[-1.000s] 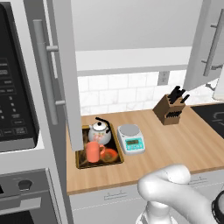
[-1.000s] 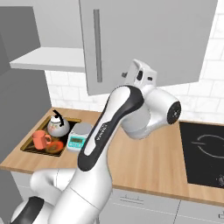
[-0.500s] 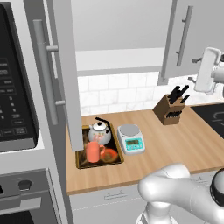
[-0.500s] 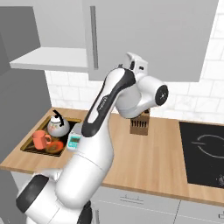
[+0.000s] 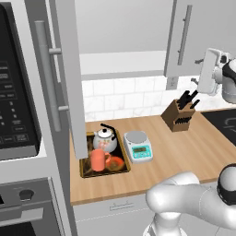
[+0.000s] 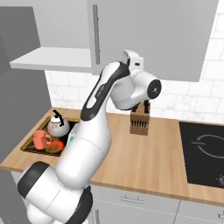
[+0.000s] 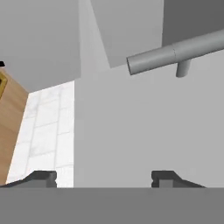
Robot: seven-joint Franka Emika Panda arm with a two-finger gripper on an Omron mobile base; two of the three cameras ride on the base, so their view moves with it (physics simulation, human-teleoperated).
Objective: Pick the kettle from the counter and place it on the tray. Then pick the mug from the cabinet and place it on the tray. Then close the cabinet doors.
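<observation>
The white kettle and the orange-red mug both sit on the dark tray at the left end of the wooden counter. From the right base view the kettle stands behind the mug. My gripper is open, raised against the lower part of the right cabinet door, which lies almost flush with the cabinet. In the hand view the fingertips stand wide apart facing that door's panel, its bar handle above. The left cabinet door stands open.
A white digital scale stands right of the tray and a knife block sits by the tiled wall. A black cooktop fills the counter's right end. A dark microwave hangs at the far left.
The right cabinet door has swung from partly open to nearly shut, with my hand moving left along with it. Kettle, mug and tray have stayed put.
</observation>
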